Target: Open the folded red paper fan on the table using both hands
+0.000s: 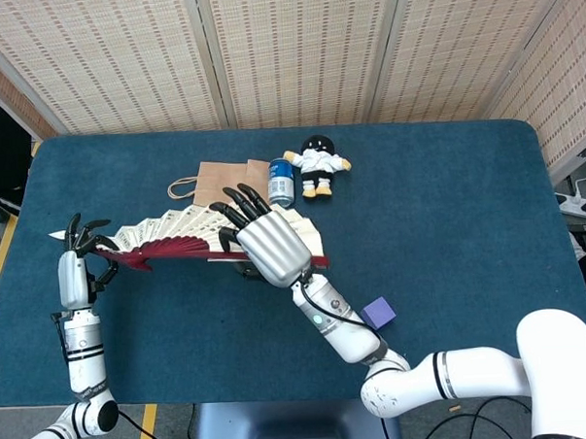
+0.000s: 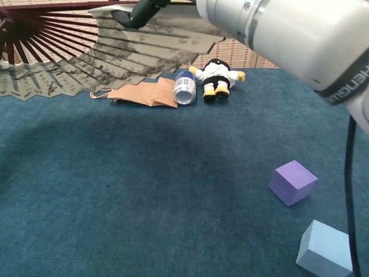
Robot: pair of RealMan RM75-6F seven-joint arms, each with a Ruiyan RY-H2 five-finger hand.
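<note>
The red paper fan is spread wide and held above the blue table between both hands. Its cream leaf carries ink painting, and its dark red ribs run toward the left. My left hand holds the ribs' meeting end at the left, with some fingers pointing up. My right hand grips the far red guard stick at the right, fingers laid over the leaf. In the chest view the fan fills the top left, and dark fingertips of the right hand press on its upper edge. The left hand is out of that view.
Behind the fan lie a brown paper bag, a blue can on its side and a small doll. A purple cube sits near the right forearm. A light-blue cube lies closer to me.
</note>
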